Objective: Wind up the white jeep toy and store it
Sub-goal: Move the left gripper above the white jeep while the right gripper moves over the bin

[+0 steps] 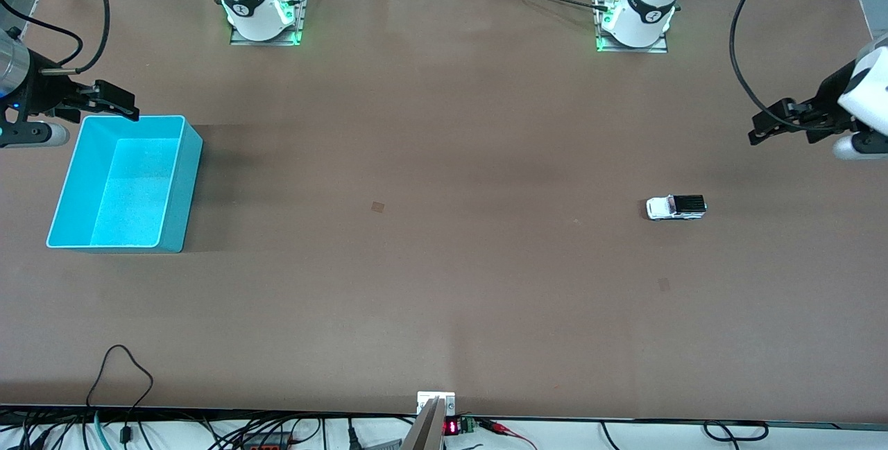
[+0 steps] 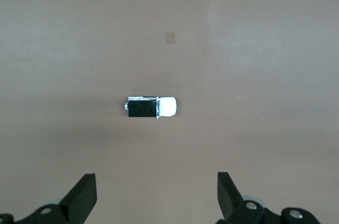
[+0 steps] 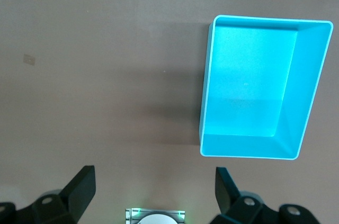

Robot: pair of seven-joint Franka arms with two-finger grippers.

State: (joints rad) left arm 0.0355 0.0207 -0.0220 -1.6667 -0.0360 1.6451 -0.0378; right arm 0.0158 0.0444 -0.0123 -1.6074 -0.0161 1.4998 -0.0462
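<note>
**A:** Two grippers, both with jaws wide and nothing in them. Your left gripper [image 1: 756, 132] hangs over bare table at the left arm's end; your right gripper [image 1: 128, 107] hangs at the rim of the cyan bin [image 1: 182, 186], waiting.

**B:** And the white jeep toy [image 1: 676, 206]?

**A:** On its wheels on the table, toward the left arm's end, well apart from the bin, which looks empty.

**B:** What should you watch for?

**A:** It's tiny and it rolls. If you close off-centre, one finger will likely nudge it away before the other meets it. Pinch across its sides, or winding may slip.
</note>
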